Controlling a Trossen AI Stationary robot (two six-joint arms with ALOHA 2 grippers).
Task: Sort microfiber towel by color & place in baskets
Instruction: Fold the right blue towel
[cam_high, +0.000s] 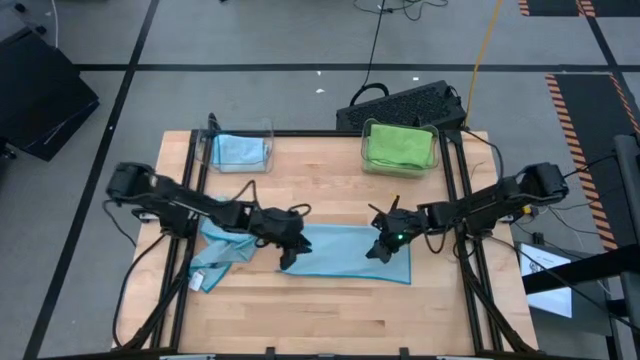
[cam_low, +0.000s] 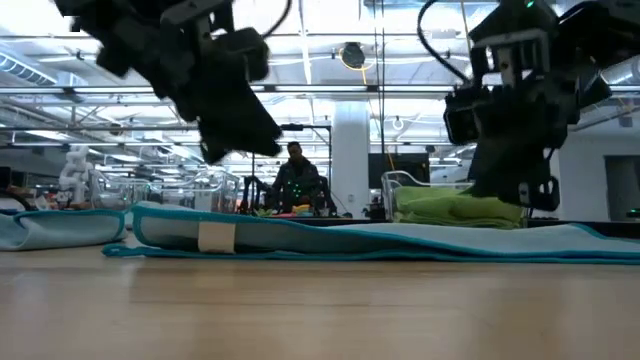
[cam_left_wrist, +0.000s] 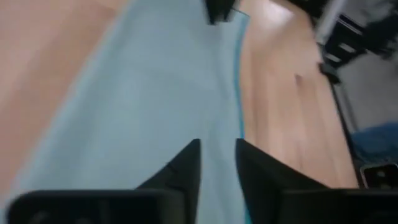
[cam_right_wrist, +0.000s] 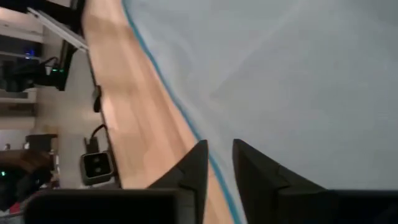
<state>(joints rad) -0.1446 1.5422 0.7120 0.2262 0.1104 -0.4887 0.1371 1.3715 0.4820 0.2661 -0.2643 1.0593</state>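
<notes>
Light blue towel (cam_high: 345, 250) flat mid-table, soft, floppy, light; you pinch edge hem, not middle. Left gripper (cam_high: 287, 252) at its 9 o'clock, right gripper (cam_high: 382, 246) at 3 o'clock; both jaws slightly parted, holding nothing.

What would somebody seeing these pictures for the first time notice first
First, the long light blue towel spread flat across the middle of the wooden table, with the left gripper over its left end and the right gripper over its right end, both with a narrow gap between the fingers. Next, two clear baskets at the far edge: the left basket holding blue cloth, the right basket holding a bright green towel.
</notes>
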